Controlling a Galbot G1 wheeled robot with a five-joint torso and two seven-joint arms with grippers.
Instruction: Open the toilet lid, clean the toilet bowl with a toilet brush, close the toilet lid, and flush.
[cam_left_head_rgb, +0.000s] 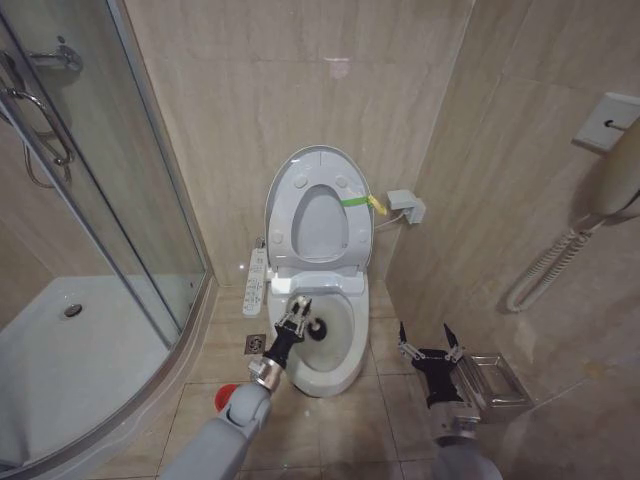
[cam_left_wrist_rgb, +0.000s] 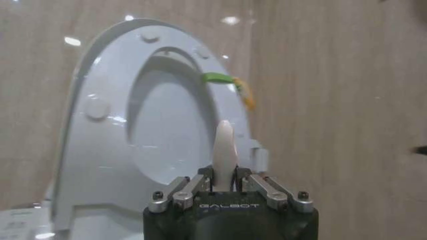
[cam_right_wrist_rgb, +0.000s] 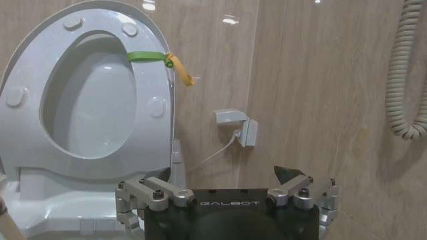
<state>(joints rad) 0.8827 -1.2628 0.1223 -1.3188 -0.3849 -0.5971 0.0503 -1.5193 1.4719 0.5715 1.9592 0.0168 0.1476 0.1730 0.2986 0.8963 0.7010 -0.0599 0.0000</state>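
Left gripper (cam_left_head_rgb: 297, 312) over the toilet bowl (cam_left_head_rgb: 340, 345), fingers closed on the toilet brush (cam_left_head_rgb: 318, 328).
Brush: black head down inside the bowl, its white handle (cam_left_wrist_rgb: 225, 150) pinched between the fingers. Toilet lid (cam_left_head_rgb: 317, 170): upright against the wall behind the bowl, ring seat (cam_left_head_rgb: 318, 228) raised with it, green-and-yellow tab (cam_left_head_rgb: 362, 201) at its edge. Right gripper (cam_left_head_rgb: 428, 340): beside the bowl on the robot's right, above the floor, fingers spread and holding nothing. Button panel (cam_left_head_rgb: 255, 281): on the bowl's opposite side.
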